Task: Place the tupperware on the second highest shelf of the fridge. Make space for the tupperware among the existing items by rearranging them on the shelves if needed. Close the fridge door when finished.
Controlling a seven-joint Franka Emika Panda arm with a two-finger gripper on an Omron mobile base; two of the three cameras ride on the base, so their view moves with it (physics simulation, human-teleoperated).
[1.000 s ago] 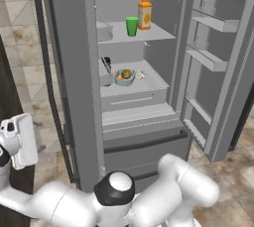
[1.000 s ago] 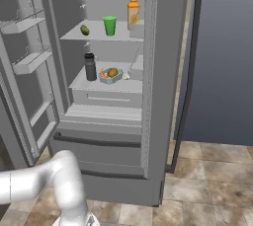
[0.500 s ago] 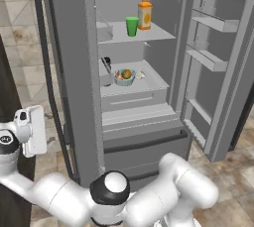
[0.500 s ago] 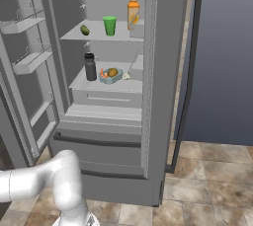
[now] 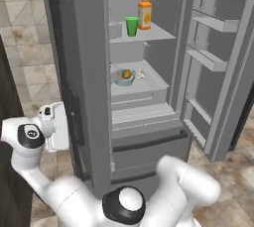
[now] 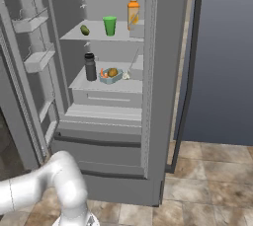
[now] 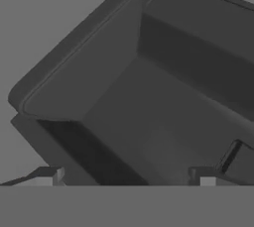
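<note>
The fridge stands with one door swung wide open, showing its grey inside and the bins on that door; its other door is partly open, with a long bar handle down its front. Two drawers sit below the open compartment. Inside, pale shelves are stacked one above another. On the upper board stand an orange juice bottle, a green cup just beside it, and, seen from the right base view, a small green item lying near the cup. On the board below rests the tupperware, with orange and yellow-green food inside; a dark bottle stands upright just beside it. The white arm reaches up at the fridge's left side, by the partly open door. In the hand view the pincer has its tips set wide apart with nothing between them, facing a dark grey recessed panel.
</note>
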